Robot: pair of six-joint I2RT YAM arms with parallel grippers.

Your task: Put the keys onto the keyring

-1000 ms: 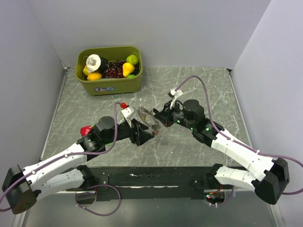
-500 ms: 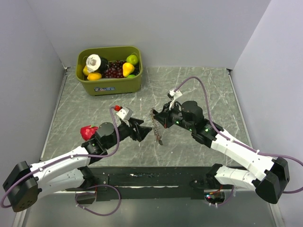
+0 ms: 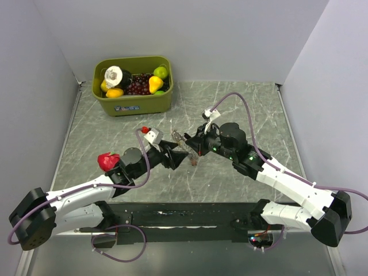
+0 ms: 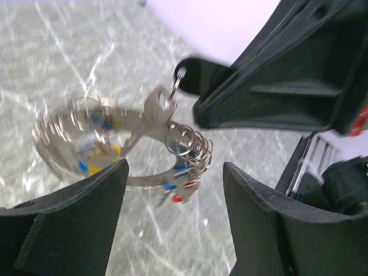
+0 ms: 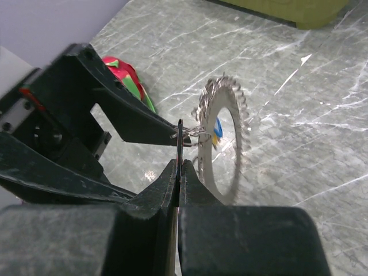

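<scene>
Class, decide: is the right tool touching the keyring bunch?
Touching. The right wrist view shows the right tool shut on a thin metal piece linked to the keyring.

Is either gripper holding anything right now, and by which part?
The right gripper pinches the keyring by a thin piece at its edge; keys dangle from it. The left gripper is open, empty.

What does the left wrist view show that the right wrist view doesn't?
Only the left wrist: a silver key dangling beside a cluster of small split rings, plus a red key head. Only the right wrist: a red-and-green object and the green bin's corner. Both: the thin metal piece pinched in the right gripper, the keyring loop with blue and yellow key heads, the open left gripper, the marble table.
</scene>
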